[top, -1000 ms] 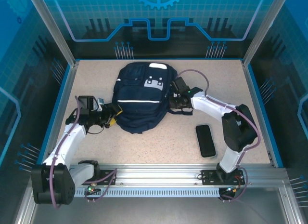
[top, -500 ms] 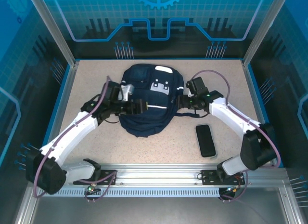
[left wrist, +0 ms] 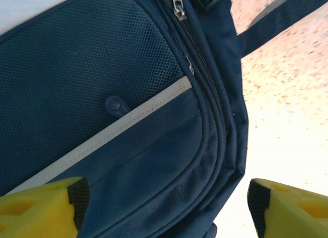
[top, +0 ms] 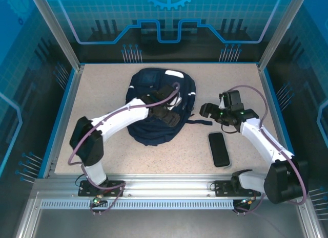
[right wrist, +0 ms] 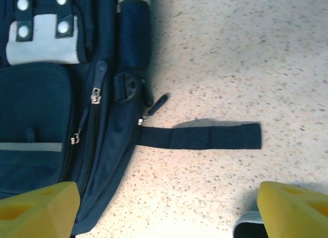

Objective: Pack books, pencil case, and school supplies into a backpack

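Note:
The navy backpack (top: 154, 130) lies flat mid-table with its zippers (right wrist: 96, 94) drawn shut. My left gripper (top: 171, 115) hangs over the backpack's right front pocket (left wrist: 154, 161), jaws open, with the yellow fingers (left wrist: 41, 207) wide on either side and not touching the fabric. To the right of the backpack my right gripper (top: 206, 110) is open above bare table (right wrist: 205, 187), near the loose strap (right wrist: 200, 135). A black rounded oblong case (top: 219, 149), probably the pencil case, lies right of the backpack. The books are out of view.
A raised blue rim (top: 66, 115) runs around the speckled table. The case's corner (right wrist: 248, 225) sits just inside my right gripper's right finger (right wrist: 294, 207). The left arm's white forearm (top: 123, 115) crosses the backpack's left half.
The left arm has swung from the backpack's left side across its top to the right front pocket. The right gripper has opened and pulled away rightward from the backpack's side.

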`<state>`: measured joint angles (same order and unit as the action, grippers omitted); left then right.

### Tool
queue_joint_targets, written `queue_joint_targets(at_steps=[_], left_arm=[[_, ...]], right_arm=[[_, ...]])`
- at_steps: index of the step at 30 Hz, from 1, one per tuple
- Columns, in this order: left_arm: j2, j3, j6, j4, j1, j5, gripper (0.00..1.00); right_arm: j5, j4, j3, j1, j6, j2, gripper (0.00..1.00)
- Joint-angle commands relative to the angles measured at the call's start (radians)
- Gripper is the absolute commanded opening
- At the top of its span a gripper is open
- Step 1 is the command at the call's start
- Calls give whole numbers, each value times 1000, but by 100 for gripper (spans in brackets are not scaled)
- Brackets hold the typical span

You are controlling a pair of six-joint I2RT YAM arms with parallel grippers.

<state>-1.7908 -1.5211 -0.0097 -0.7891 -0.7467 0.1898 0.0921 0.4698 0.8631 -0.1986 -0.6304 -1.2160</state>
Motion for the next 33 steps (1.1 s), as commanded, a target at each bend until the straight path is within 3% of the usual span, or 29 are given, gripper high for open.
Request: queue_joint_targets(at_steps=[1, 3, 10, 16, 21, 24, 28, 33], left_arm=[[-88, -95, 31, -107, -35, 129, 80], [-143, -139, 3, -124, -43, 177, 77], [-244, -205, -47, -123, -51, 166, 77], [-307, -246, -74, -144, -51, 224, 74], [-308, -243, -88, -134, -51, 255, 59], [-286, -224, -87, -118, -51, 252, 44], [-221, -175, -74, -78, -51, 243, 25], [-102, -85, -94, 5, -46, 251, 11]], right_arm=[[68, -8, -39, 49, -35, 26, 91], [86, -12, -49, 69, -40, 30, 91], [102, -5, -52, 87, -40, 30, 90], [120, -22, -56, 87, -56, 16, 89], [155, -37, -46, 85, -66, -14, 87], [176, -45, -33, 79, -69, -37, 85], [200, -59, -7, 56, -69, -74, 81], [255, -110, 43, 19, -99, -143, 73]])
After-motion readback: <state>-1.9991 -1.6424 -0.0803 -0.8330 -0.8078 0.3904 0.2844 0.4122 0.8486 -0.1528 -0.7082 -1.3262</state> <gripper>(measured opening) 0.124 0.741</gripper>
